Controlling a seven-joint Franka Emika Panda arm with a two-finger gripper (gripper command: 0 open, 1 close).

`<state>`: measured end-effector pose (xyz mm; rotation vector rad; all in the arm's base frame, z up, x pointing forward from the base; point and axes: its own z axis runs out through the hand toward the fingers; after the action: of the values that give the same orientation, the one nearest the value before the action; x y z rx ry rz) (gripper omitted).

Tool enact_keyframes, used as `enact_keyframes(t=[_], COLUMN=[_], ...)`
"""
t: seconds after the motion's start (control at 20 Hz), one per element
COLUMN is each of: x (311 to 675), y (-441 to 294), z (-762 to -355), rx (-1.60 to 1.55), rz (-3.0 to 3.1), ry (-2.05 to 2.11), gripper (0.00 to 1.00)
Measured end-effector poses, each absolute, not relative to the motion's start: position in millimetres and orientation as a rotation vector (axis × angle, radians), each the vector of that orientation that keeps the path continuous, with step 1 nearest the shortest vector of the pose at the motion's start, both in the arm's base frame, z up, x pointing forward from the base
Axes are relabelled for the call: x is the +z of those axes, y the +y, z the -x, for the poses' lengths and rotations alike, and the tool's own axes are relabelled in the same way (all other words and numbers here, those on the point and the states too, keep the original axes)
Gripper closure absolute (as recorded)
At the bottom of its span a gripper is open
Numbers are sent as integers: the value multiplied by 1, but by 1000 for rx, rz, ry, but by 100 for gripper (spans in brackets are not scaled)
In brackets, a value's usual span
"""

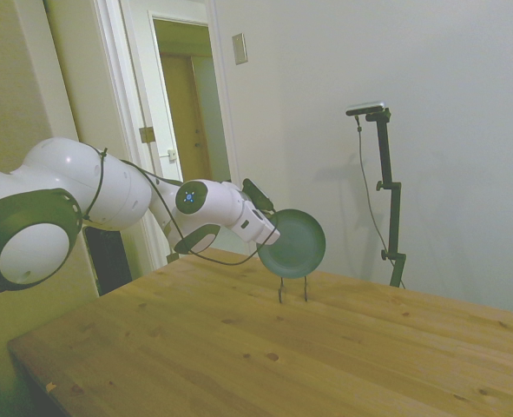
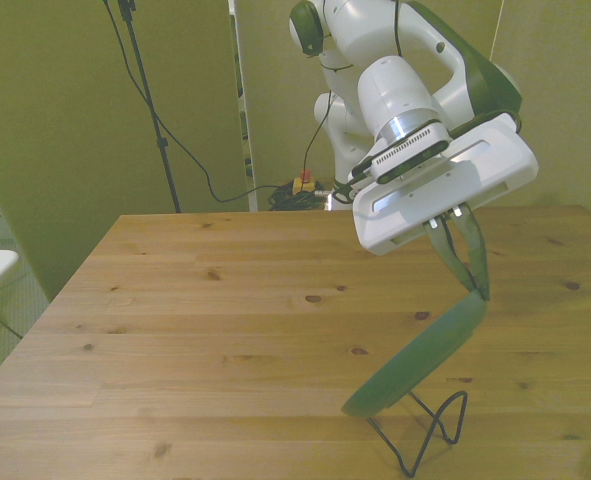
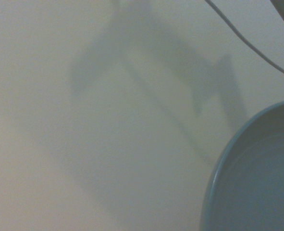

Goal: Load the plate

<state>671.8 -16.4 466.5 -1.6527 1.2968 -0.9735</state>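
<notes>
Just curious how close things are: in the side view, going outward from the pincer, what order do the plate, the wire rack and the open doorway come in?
1. The plate, held in the pincer.
2. The wire rack, just below the plate.
3. The open doorway, far behind the arm.

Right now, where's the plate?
The plate is held on edge in the claw, tilted, just above the wire rack near the front view's lower right; in the side view it hangs over the table's far middle.
</notes>
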Motion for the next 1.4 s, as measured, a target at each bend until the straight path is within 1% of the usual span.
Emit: enact_keyframes(t=[0.4,0.7,1.1,1.15,1.4], x=[444,419,412,411,410], y=[-27,-35,-37,-37,-40], z=[-678,-669,-662,-662,-663], rx=[-968,-963,-972,-974,-993], rz=[1620,1628,1652,1651,1646], ry=[1247,1219,1197,1197,1203], gripper=[100,100,100,0,0])
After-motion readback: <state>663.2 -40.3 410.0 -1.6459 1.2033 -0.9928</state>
